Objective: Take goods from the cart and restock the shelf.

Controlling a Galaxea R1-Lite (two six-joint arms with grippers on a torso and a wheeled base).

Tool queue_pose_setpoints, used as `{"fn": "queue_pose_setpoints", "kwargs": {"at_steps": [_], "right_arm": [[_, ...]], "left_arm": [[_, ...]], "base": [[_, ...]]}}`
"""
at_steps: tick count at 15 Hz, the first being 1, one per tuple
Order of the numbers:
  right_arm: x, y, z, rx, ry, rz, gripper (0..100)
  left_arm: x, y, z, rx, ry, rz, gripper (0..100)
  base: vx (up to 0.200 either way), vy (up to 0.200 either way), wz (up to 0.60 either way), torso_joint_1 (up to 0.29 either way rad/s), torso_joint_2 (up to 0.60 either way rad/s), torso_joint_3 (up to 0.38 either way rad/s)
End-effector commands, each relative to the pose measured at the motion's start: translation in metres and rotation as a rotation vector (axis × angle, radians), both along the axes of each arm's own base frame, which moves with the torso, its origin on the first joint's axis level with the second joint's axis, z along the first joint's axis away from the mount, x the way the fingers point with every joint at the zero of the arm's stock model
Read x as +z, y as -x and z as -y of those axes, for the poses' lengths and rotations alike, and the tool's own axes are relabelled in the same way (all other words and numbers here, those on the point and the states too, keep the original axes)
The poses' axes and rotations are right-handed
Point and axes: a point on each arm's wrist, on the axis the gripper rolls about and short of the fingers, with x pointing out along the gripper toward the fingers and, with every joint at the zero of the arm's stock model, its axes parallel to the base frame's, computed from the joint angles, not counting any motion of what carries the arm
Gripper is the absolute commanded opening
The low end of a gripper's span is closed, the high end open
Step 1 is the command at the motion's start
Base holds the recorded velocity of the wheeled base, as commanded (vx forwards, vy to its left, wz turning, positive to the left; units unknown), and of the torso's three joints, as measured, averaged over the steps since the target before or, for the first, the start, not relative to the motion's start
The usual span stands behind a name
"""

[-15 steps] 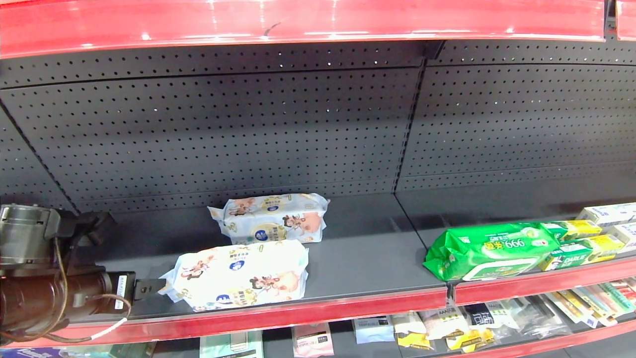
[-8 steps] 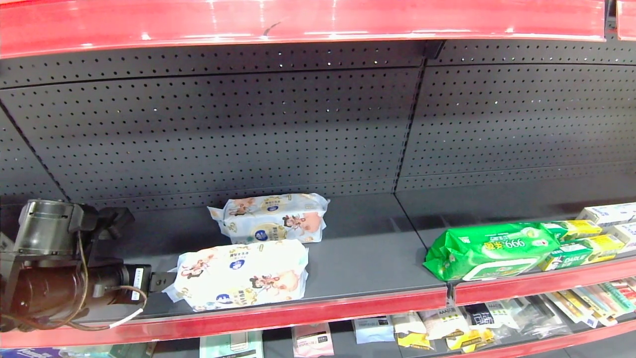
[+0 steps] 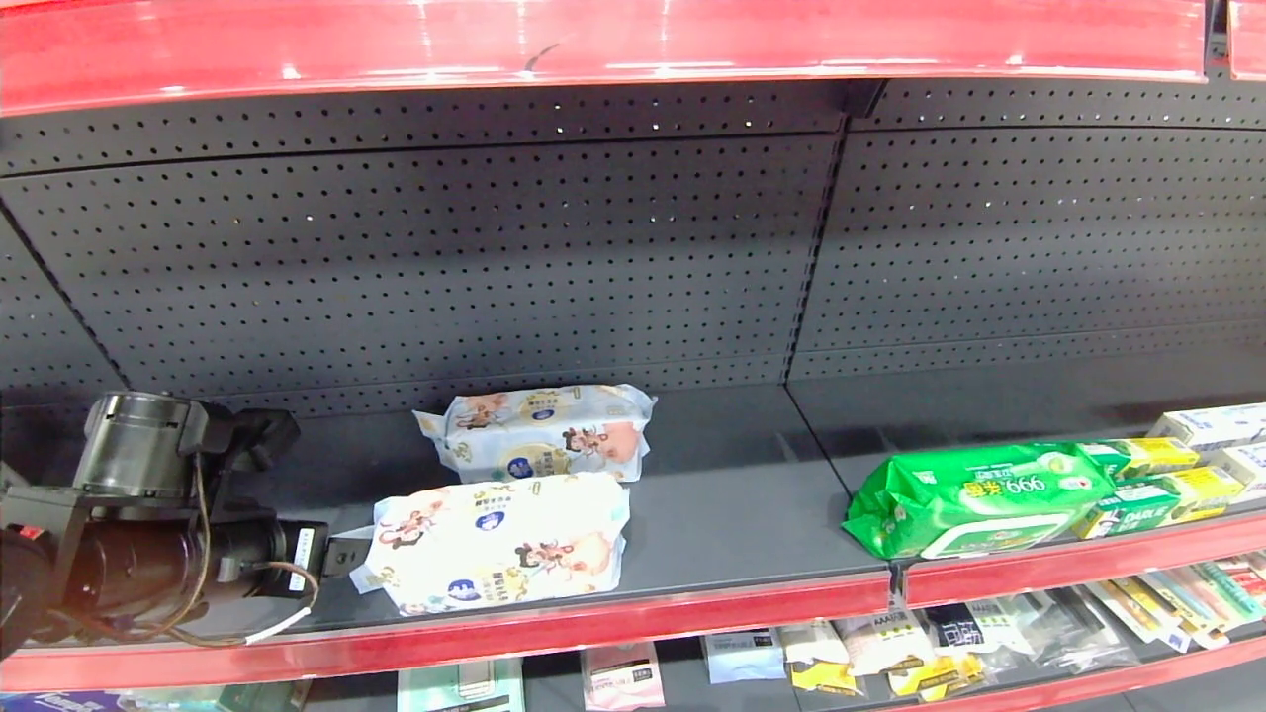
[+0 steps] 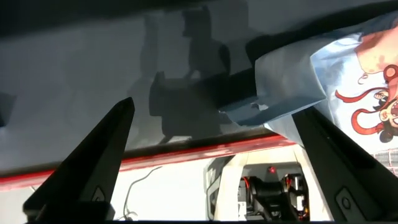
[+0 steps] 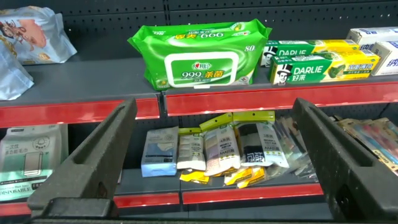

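My left fingers (image 4: 93,168) stand spread wide, the crimped end of the white cartoon-printed soft plastic pack (image 3: 499,542) between them on the dark grey metal shelf (image 3: 732,514); my right fingers (image 5: 87,168) likewise spread, gripping nothing.

Left arm (image 3: 129,578) lies level, forearm pointing towards the robot's right; left pincer (image 4: 211,111) has its two dark fingers (image 4: 93,168) spread wide apart; right pincer (image 5: 214,107) is likewise spread wide, both fingers level and parallel.
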Motion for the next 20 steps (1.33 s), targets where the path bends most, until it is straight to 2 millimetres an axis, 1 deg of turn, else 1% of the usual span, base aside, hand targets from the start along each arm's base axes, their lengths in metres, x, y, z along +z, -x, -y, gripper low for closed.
{"fn": "queue_pose_setpoints", "kwargs": {"at_steps": [1, 8, 20], "right_arm": [[0.0, -0.0001, 0.0, 0.001, 0.0, -0.001, 100], [0.0, -0.0001, 0.0, 0.001, 0.0, -0.001, 100], [0.0, -0.0001, 0.0, 0.001, 0.0, -0.001, 100]], "left_arm": [[0.0003, -0.0038, 0.0021, -0.008, 0.001, 0.002, 100], [0.0017, -0.004, 0.0095, -0.039, 0.0, 0.008, 100], [0.0038, -0.0028, 0.0103, -0.046, 0.0, 0.017, 100]], "base": [[0.0, 0.0, 0.0, 0.0, 0.0, 0.0], [0.0, 0.0, 0.0, 0.0, 0.0, 0.0], [0.0, 0.0, 0.0, 0.0, 0.0, 0.0]]}}
